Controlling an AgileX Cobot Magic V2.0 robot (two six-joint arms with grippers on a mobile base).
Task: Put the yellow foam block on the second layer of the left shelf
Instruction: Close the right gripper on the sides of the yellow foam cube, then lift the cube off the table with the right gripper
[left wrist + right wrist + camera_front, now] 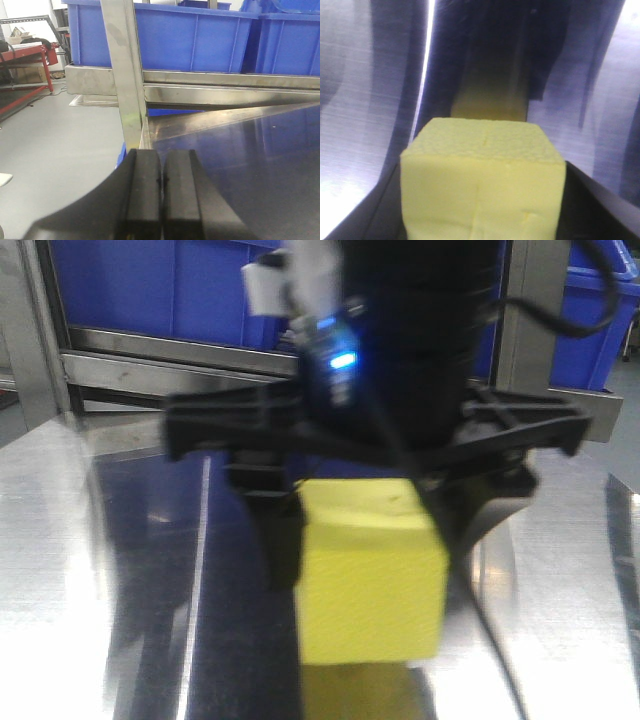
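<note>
- Well, far left, the left end effector [161, 167] should stay out of the way. It is shut tight and holds nothing. Its two black fingers [142, 190] are smooth, flat and pressed together.
- Just past it stands a steel post [125, 75], so I think the carry toward the left shelf must swing wide of it. The post is flat-sided and dull grey, with smudges on it.
- A steel rail [225, 80] runs off to the right, with blue bins [200, 40] sitting on it. A block lifted too high could bump them. The bins are hard, smooth plastic with ribs down the sides.
- The surface [90, 540] is shiny metal with fine brush lines, and it shows things like a mirror. It looks slippery, so lift the block straight up and do not drag it.
- In the middle, the yellow block [370, 580] sits low over the surface. I cannot tell if its bottom touches. It is a cube of soft, grainy foam with sharp edges and a thin line across the top. Foam squashes, so the squeeze should be gentle.
- The right end effector [368, 540] is closed on the block, with a black finger on each side. Keep it level, set the block down flat on the shelf, then let go.
</note>
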